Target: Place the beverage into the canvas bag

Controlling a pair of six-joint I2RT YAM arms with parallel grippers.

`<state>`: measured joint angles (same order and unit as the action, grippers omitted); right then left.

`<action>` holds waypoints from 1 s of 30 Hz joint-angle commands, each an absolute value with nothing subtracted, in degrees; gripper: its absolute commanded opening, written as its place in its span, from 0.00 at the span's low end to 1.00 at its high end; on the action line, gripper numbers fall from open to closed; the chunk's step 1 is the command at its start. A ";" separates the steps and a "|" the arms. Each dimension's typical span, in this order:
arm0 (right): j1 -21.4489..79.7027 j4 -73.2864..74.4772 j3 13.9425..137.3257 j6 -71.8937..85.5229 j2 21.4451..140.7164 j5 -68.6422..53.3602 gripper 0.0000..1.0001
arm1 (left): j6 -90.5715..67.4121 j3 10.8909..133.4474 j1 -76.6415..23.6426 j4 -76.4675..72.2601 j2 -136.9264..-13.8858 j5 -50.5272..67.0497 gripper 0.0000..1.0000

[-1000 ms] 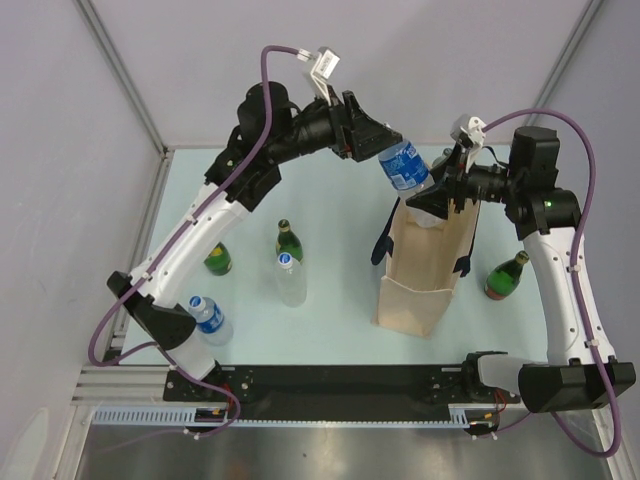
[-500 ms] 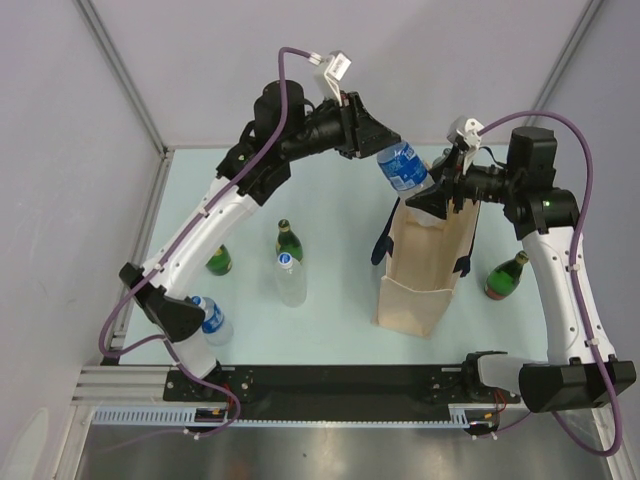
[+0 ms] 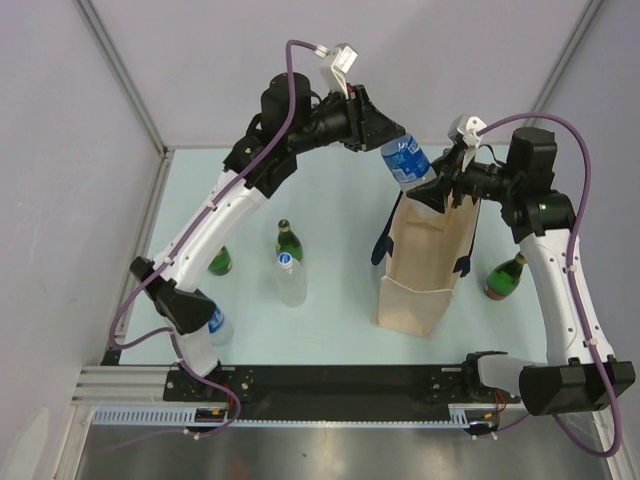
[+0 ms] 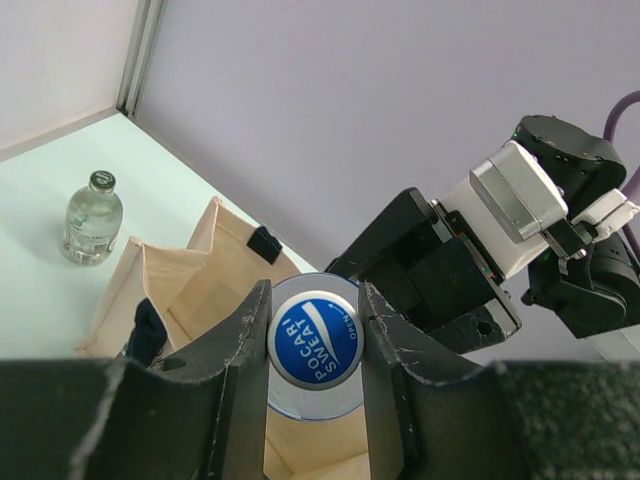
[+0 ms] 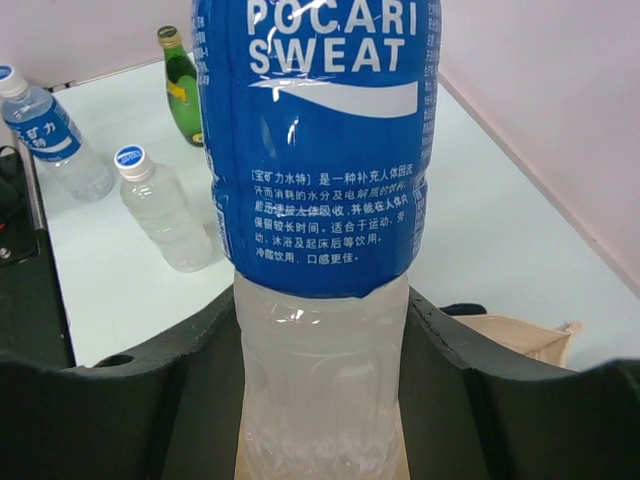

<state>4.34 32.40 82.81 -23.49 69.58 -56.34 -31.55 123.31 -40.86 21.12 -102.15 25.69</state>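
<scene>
Clenched in left gripper (image 4: 315,312) over boxy beige canvas bag (image 3: 425,262): smooth clear plastic bottle (image 3: 408,163), blue-labelled (right gripper (image 3: 447,190): holds the same bottle).

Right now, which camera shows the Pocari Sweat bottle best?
The right wrist view: the bottle fills it, label readable. The left wrist view shows mainly its cap; the top view shows it small, tilted over the canvas bag.
</scene>
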 commanded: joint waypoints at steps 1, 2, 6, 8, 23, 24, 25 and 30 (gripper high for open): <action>2.64 19.78 82.79 -17.14 68.55 -49.92 0.58 | -30.86 128.58 -43.50 17.49 -102.65 25.14 0.00; 2.38 19.69 82.71 -16.01 68.55 -49.83 0.64 | -30.41 128.93 -43.68 17.49 -103.00 23.48 0.00; 1.06 19.77 82.62 -14.77 68.64 -49.92 0.91 | -27.61 132.70 -45.00 17.93 -105.29 19.96 0.00; 0.44 20.13 82.44 -14.68 68.38 -50.45 0.91 | -26.72 133.85 -45.88 17.84 -106.52 18.90 0.00; -15.64 24.26 82.36 -8.26 62.76 -59.49 1.00 | -13.46 138.16 -50.80 19.07 -111.53 9.15 0.00; -16.78 24.26 81.66 -8.09 62.41 -59.68 1.00 | -12.75 138.34 -51.24 19.07 -111.88 8.71 0.00; -17.22 24.08 81.22 -7.91 62.14 -59.76 1.00 | -12.22 138.51 -51.41 18.90 -112.58 7.83 0.00; -19.42 23.91 80.07 -6.07 62.31 -60.12 1.00 | -7.65 138.87 -53.08 17.40 -114.60 5.63 0.00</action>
